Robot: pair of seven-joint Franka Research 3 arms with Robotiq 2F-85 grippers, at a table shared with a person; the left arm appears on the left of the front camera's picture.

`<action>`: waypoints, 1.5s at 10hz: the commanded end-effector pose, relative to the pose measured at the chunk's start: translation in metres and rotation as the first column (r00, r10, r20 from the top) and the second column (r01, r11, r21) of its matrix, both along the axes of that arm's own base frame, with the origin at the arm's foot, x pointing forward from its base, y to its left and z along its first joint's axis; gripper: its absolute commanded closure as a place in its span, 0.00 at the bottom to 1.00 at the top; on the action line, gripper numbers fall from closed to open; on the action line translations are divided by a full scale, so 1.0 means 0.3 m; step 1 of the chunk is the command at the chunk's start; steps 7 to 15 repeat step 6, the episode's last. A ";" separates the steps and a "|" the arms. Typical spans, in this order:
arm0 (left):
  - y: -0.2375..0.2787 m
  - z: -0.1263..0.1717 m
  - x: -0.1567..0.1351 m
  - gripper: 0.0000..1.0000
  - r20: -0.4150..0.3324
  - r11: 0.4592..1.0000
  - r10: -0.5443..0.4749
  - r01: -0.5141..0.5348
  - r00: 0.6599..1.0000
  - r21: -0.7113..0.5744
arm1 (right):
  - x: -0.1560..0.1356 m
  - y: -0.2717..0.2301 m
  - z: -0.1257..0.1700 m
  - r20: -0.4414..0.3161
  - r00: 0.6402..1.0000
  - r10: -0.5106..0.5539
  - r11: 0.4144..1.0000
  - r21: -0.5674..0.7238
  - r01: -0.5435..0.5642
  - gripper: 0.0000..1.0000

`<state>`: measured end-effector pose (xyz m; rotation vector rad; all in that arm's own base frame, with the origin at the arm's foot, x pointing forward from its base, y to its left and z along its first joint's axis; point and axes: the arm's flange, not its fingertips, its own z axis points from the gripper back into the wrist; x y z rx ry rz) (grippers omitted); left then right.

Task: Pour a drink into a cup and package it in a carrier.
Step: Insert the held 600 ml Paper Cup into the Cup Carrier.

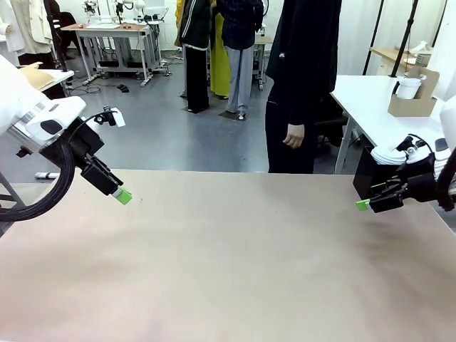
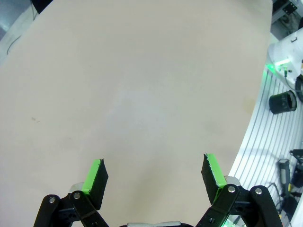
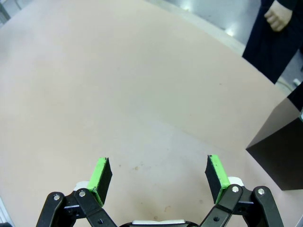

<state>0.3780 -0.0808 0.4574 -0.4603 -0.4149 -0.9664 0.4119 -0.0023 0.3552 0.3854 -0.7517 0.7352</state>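
From the front camera I have my left gripper (image 1: pixel 122 195) hanging over the left part of the table (image 1: pixel 228 263), angled down toward the middle; my right gripper (image 1: pixel 365 204) sits at the right edge, pointing inward, just in front of a black box (image 1: pixel 365 174) with white lids (image 1: pixel 390 154) stacked in its top. From this angle the left gripper presents one green pad side-on, so I cannot judge its jaw gap here; its wrist camera settles it.

The left wrist camera gives me the left gripper (image 2: pixel 156 177) with its pads (image 2: pixel 94 176) spread wide, nothing between them, bare tan tabletop beyond; at the picture's right side it picks up the table's ribbed metal edge rail (image 2: pixel 262 142) and a small black lens-like part (image 2: pixel 282 101), which the front camera does not show me.

The right wrist camera gives me the right gripper (image 3: pixel 158 175) equally wide and holding nothing; the dark wall of the black box (image 3: pixel 279 151) stands near the right-hand finger, apart from it; at top right I see the person's hand (image 3: pixel 279 16) against dark clothing.

The front camera places that person (image 1: pixel 303 85) standing at the far side, arm hanging down. The cup (image 1: pixel 409 87) and the carrier (image 1: pixel 415 100) are on a white table (image 1: pixel 370 107) behind, to the right; the cup sits in the carrier; I cannot see any drink.
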 end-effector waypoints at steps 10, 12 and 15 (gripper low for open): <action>0.003 -0.003 0.003 0.00 0.016 1.000 -0.011 0.011 1.000 -0.020 | 0.000 -0.003 0.002 0.001 1.000 0.001 1.000 -0.003 -0.001 0.00; 0.003 -0.003 0.003 0.00 0.016 1.000 -0.011 0.011 1.000 -0.020 | 0.000 -0.003 0.002 0.001 1.000 0.001 1.000 -0.003 -0.001 0.00; 0.003 -0.003 0.003 0.00 0.016 1.000 -0.011 0.011 1.000 -0.020 | 0.000 -0.003 0.002 0.001 1.000 0.001 1.000 -0.003 -0.001 0.00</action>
